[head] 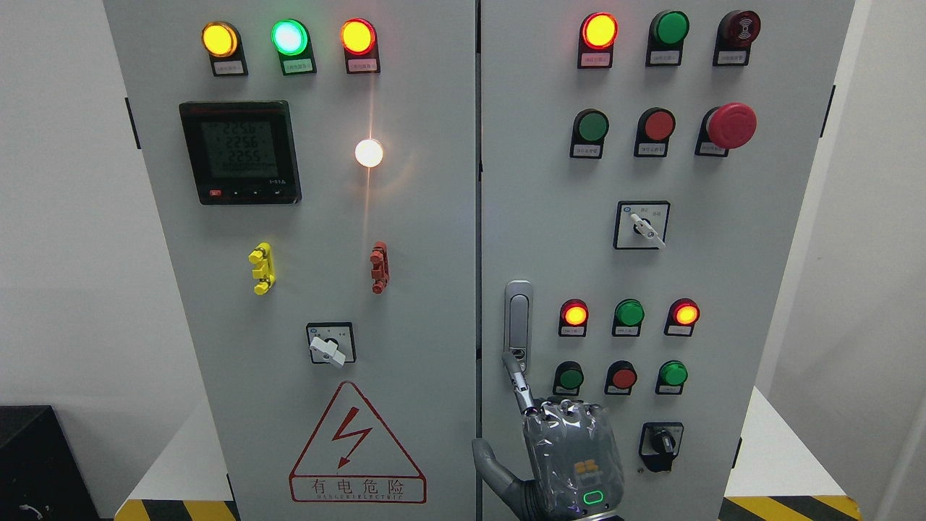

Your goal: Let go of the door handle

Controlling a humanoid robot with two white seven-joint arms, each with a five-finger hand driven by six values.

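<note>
Only one hand (571, 452) shows, side unclear: index finger (518, 380) extended, tip at lower end of door handle (518, 318), other fingers curled, thumb out.

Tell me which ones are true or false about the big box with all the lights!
1. The big round button near the top right is red. True.
2. The door handle is on the left door. False: it is on the right door, near the middle gap.
3. The robot's right hand is low down, just below the door handle. True.
4. The green light at the top of the left door is off. False: it is glowing brightly.
5. The warning triangle has a lightning bolt in it. True.
6. The screen is blank. False: it shows rows of numbers.
</note>
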